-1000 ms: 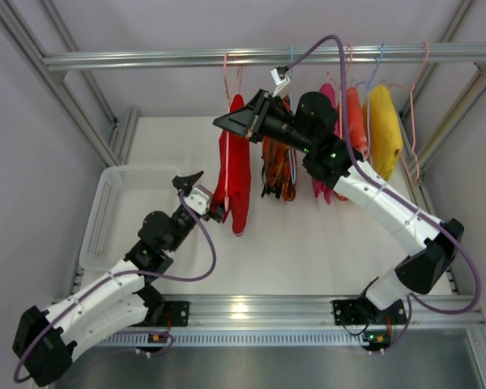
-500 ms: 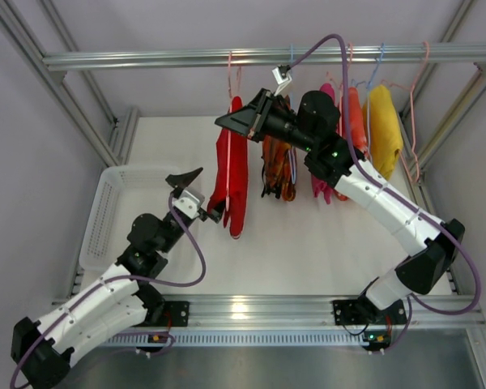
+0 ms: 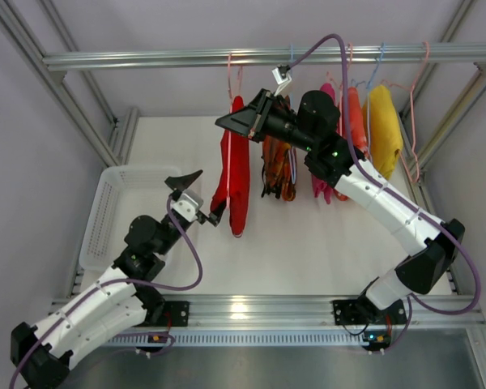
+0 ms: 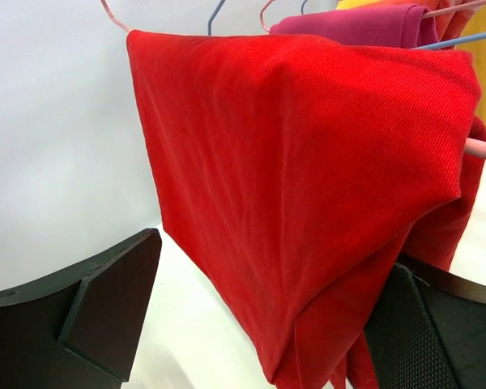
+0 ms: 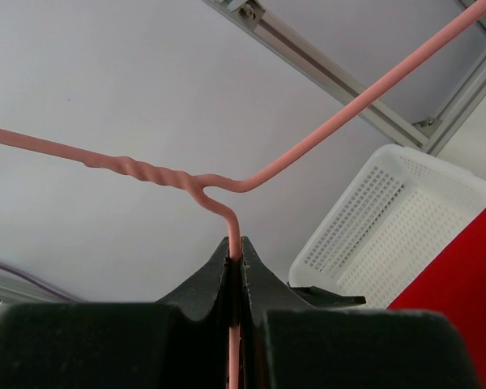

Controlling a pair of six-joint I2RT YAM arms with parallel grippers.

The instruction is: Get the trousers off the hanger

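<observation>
Red trousers hang just before the wide-open left gripper; right gripper clamps the pink hanger.

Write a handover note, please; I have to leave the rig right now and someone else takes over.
Left hand: open, jaws on either side of the lower edge of the plain bright red cloth trousers, not closed on them.
Right hand: shut on the neck of the pink wire hanger carrying the red pair.
The orange trousers with black and yellow pattern hang beside the red pair, untouched.
Done: nothing is off yet.
Left: probably close on the red pair and pull it off, then the patterned pair.
</observation>
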